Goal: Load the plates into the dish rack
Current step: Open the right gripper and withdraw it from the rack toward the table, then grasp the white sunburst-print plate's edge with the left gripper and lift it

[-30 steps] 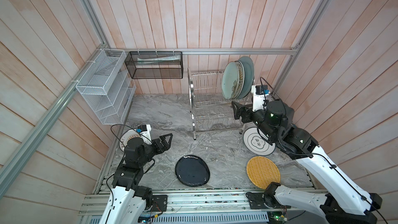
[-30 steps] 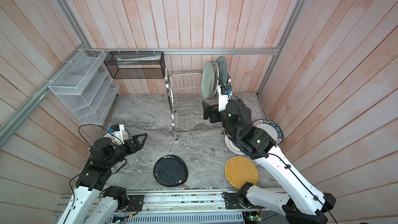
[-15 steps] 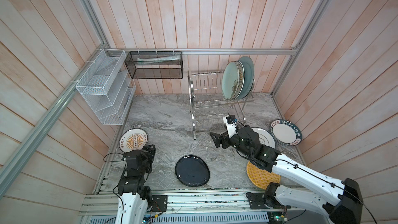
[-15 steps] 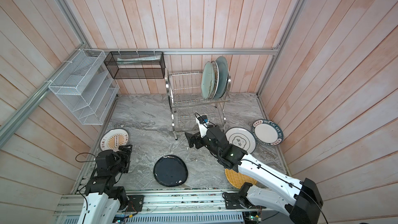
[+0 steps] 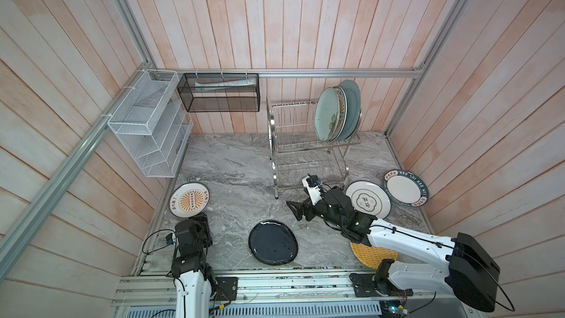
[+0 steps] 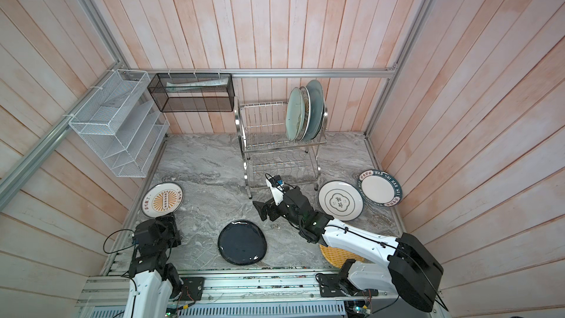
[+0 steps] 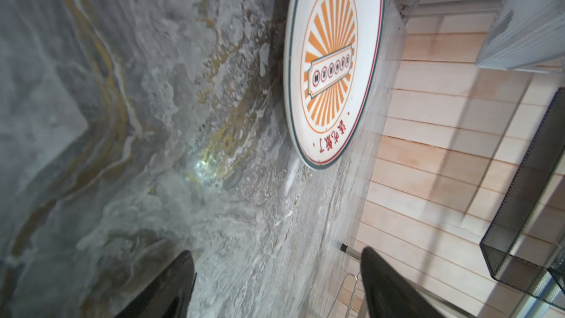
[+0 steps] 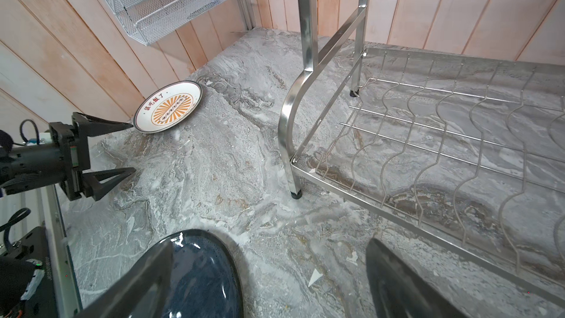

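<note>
Grippers: my left gripper [image 8: 128, 148] is spread wide with nothing between the fingers. Its upper fingertip sits at the rim of the orange-sunburst plate [image 5: 189, 200], which is tilted at the near left wall; I cannot tell if they touch. My right gripper [image 5: 301, 211] is released and empty, between the dish rack [image 5: 271, 130] and the navy plate [image 5: 273, 242].

Writing:
- Red Chinese characters on the sunburst rim.
- "HAO SHI HAO WEI" on the banded plate [image 5: 406, 187] at the right wall.
- Black characters on the white plate [image 5: 368, 199] beside it.

Upper tier, right end: 3 plates [image 5: 327, 114] stand upright, the rear 2 mostly hidden. The yellow woven plate [image 5: 367, 255] is largely covered by my right arm.
</note>
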Robot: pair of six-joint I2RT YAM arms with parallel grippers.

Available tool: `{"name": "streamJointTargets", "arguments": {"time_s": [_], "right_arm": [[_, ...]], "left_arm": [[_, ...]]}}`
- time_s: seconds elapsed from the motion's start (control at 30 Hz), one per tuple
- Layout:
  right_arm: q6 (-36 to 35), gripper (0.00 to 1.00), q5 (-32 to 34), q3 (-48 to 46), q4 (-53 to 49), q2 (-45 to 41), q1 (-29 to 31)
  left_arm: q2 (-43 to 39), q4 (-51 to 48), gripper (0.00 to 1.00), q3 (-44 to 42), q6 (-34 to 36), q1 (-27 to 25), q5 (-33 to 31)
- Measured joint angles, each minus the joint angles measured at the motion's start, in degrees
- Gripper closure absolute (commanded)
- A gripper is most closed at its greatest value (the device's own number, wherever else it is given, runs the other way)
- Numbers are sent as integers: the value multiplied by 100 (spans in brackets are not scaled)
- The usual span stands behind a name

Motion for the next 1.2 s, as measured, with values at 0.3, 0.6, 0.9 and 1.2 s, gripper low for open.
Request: {"name": "streamJointTargets", "arguments": {"time_s": [0.3, 0.6, 0.9, 1.2], "right_arm": [[-81, 2, -20, -9, 155, 251, 0], [-144, 2, 17, -9, 175, 162, 0], [-166, 2, 61, -9, 181, 162, 0], [-168, 2, 57, -9, 188, 162, 0]], "left_arm": [[1631, 2127, 24, -219, -74, 769, 518], [2938, 3248, 32, -48, 81, 1062, 728], [4435, 4478, 51, 229, 140, 1132, 929], [5412, 5169, 91, 369, 197, 1285, 1128]]}}
